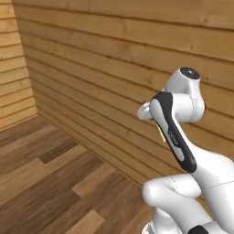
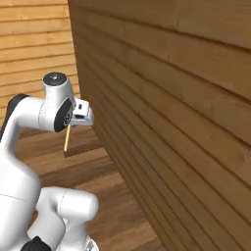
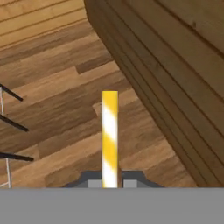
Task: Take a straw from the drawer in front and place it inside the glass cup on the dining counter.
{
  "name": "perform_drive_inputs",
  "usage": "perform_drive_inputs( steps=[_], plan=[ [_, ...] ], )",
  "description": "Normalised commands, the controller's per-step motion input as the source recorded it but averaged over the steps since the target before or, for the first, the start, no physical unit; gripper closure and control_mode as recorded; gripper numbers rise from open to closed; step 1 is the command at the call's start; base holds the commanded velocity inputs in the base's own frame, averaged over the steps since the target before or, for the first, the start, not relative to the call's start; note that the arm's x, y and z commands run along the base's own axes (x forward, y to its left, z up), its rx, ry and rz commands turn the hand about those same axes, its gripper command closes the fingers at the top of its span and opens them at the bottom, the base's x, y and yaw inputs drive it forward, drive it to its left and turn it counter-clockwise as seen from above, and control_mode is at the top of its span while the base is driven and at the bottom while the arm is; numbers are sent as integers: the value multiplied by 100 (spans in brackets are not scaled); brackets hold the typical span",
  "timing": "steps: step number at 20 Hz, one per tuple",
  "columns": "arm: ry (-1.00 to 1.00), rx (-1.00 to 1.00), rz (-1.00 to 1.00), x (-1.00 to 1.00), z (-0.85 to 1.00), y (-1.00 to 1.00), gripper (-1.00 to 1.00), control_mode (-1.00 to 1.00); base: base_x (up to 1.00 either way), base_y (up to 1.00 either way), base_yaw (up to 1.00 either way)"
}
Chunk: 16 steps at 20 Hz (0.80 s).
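wall (image 1: 114,59): wood planks, right ahead of the arm | floor (image 1: 41,183): wood boards below | gripper (image 3: 109,183): raised beside the wall, jaws pinched on the straw | straw (image 3: 109,135): yellow-and-white striped, sticking out from between the jaws, hanging down over the floor

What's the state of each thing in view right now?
gripper: shut on the straw, raised above the floor, beside the wall.
straw: held between the fingertips, straight, pointing away from the hand, free end in the air.
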Motion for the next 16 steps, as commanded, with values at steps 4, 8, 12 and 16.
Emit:
perform_drive_inputs(
  steps=[4, 8, 12, 16],
  plan=[
    [0, 0, 0, 0, 0, 0, 100, 100, 99, -2, 75],
    [0, 0, 0, 0, 0, 0, 100, 100, 94, -10, 73],
    [0, 0, 0, 0, 0, 0, 100, 100, 84, -18, 71],
    [0, 0, 0, 0, 0, 0, 100, 100, 77, -23, 70]
  ],
)
